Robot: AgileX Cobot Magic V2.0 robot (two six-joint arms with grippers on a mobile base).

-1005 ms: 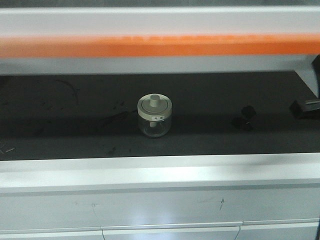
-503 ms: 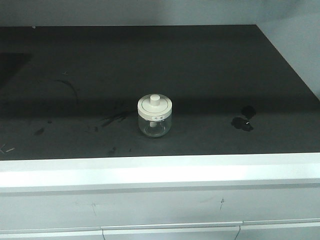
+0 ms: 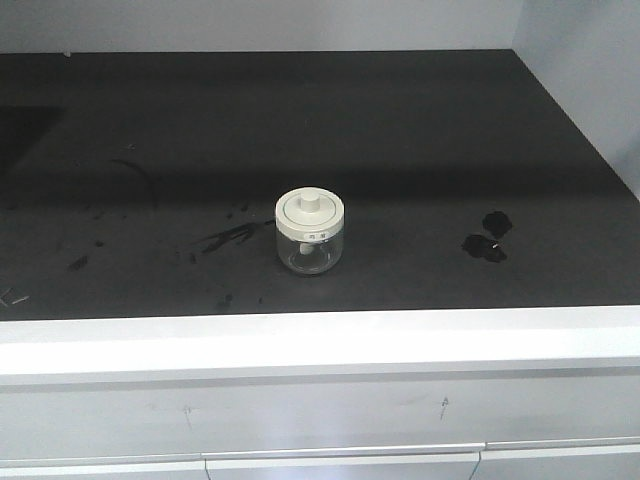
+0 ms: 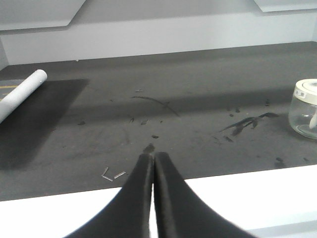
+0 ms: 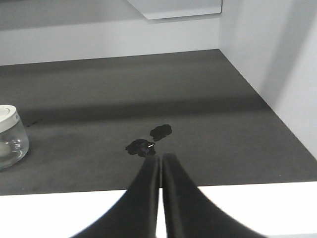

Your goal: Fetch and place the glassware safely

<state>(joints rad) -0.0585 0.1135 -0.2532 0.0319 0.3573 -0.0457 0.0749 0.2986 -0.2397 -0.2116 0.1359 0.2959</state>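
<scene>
jar: the glass jar [image 3: 311,250] stands upright on the dark counter [image 3: 450,130], near the front edge and a little left of centre, with nothing touching it.
lid: the cream-white lid [image 3: 298,212] sits level on top, its knob [image 3: 311,200] dead centre and a small label strip [image 3: 317,234] on the rim facing front.
left gripper: the left gripper [image 4: 151,153] hangs over the white front ledge [image 3: 320,340], jaws pressed together and holding nothing. the jar is well off to its right, at the edge of the wrist view.
right gripper: the right gripper [image 5: 159,157] is closed to a hairline and empty too, aimed at the dark blotches [image 5: 148,141]. the jar is well off to its left.
neighbours: scuff marks [image 3: 230,237] lie just left of the jar, and a white tube [image 4: 22,91] lies far left. neither is in the way.
handling: probably light, rigid and breakable, with smooth curved glass that could slip in hard fingers. the lid may only be resting there, so lifting by the knob looks risky.
where to grip: likely best across the glass body just under the lid rim, jaws level, squeezing gently.
stage: the reach hasn't started. whichever arm goes in must open wide first.
</scene>
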